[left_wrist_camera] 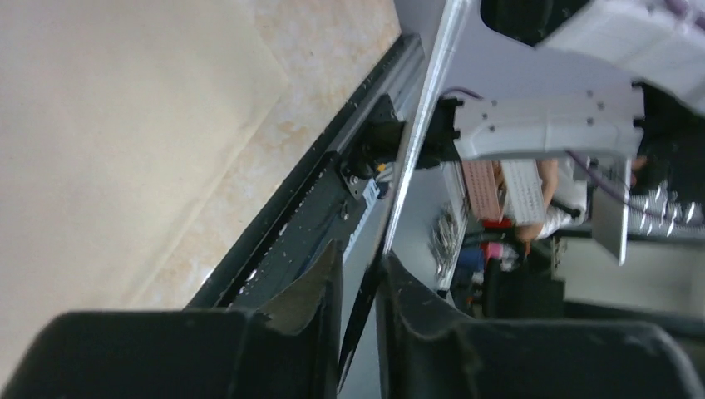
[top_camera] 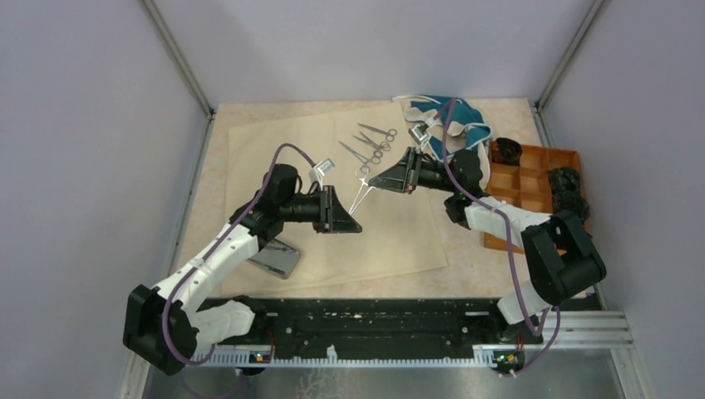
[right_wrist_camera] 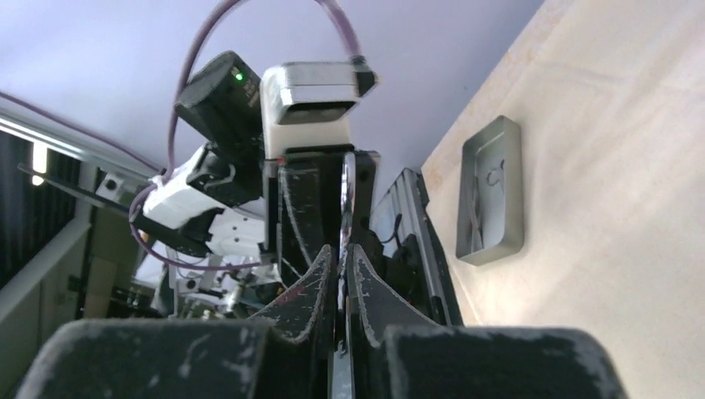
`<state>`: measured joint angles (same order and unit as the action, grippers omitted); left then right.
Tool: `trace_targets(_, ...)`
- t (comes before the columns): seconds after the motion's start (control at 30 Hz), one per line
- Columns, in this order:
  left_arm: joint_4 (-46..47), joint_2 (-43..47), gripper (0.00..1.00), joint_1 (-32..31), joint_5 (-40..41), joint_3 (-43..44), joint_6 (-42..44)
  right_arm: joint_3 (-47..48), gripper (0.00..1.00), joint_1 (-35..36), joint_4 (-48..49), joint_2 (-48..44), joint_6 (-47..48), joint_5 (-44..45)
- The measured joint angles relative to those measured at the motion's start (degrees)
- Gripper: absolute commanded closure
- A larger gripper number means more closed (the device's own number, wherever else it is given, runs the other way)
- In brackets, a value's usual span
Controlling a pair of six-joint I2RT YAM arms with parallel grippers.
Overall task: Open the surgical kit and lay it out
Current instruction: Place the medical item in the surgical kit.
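The beige cloth wrap [top_camera: 274,150] lies spread flat on the table. Three ring-handled scissors and forceps [top_camera: 374,143] lie on its far part. My right gripper [top_camera: 374,181] is shut on the thin silver tweezers [top_camera: 361,198] and holds them above the cloth; in the right wrist view [right_wrist_camera: 341,249] the tweezers [right_wrist_camera: 347,191] run forward between my right gripper's fingers. My left gripper [top_camera: 353,220] faces it, jaws a narrow gap apart around the tweezers' other end [left_wrist_camera: 359,320]. The small steel tray [top_camera: 278,258] sits on the cloth's near left edge, with a thin instrument inside [right_wrist_camera: 490,199].
Teal-and-white fabric [top_camera: 453,120] is bunched at the far right. An orange-brown compartment tray [top_camera: 532,179] stands at the right edge with dark items in it. The black rail [top_camera: 374,320] runs along the near edge. Grey walls close in the table.
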<state>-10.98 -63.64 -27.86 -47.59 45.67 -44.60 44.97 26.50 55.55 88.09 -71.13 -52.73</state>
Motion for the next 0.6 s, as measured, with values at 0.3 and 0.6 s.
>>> trace_targets(0.3, -16.2, -1.5, 1.00, 0.6, -0.3, 8.7, 17.8, 14.9, 0.35, -1.5, -48.6, -5.2, 35.3, -1.3)
trace_targets(0.6, -27.5, -1.8, 1.00, -0.1, -2.8, 9.1, 30.9, 23.8, 0.40, -1.5, -73.4, -4.1, 57.4, -13.5)
